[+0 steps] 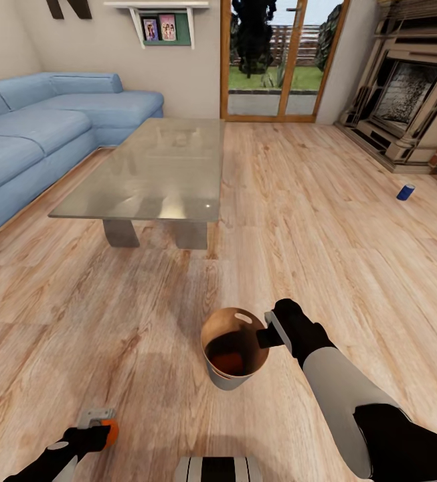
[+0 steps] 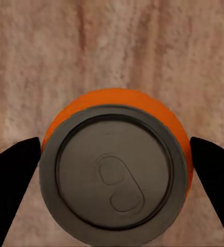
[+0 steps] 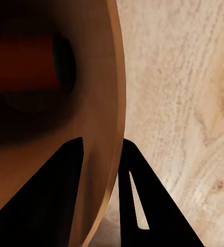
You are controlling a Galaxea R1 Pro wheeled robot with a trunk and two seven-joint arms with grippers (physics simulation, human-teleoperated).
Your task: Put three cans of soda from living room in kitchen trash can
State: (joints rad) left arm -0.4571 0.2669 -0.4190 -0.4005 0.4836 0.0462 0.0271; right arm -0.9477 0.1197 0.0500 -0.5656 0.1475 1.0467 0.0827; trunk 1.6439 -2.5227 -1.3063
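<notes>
A: State of the right hand (image 1: 270, 333)?

B: It is clamped on the rim of the tash can (image 1: 235, 348). In the right wrist view one finger (image 3: 50, 206) is seen inside the brown wall (image 3: 99, 128) and the other outside it. The bin is held off the wood floor (image 1: 325, 221), tilted slightly.

A: Contents?

B: An orange can (image 1: 229, 362) is recorded at the bottom, lying in shadow; in the right wrist view its dark end can be made out.

A: Left hand (image 1: 96, 428)?

B: It is cut off by the lower edge of the head view. A second orange can (image 2: 117, 175) is gripped, a dark finger (image 2: 11, 180) pressed at each side; only its silver top and a band of orange are shown, the body being hidden beneath.

A: The third?

B: A blue can (image 1: 405, 192) is noted on the floor far right, near the brick fireplace (image 1: 405, 94), well apart from the bin. Whether it is upright or tilted cannot be told at that size.

A: Surroundings?

B: A glass-topped low coffee table (image 1: 154, 171) is recorded ahead, beside a blue sofa (image 1: 37, 134) cropped at the left edge.
</notes>
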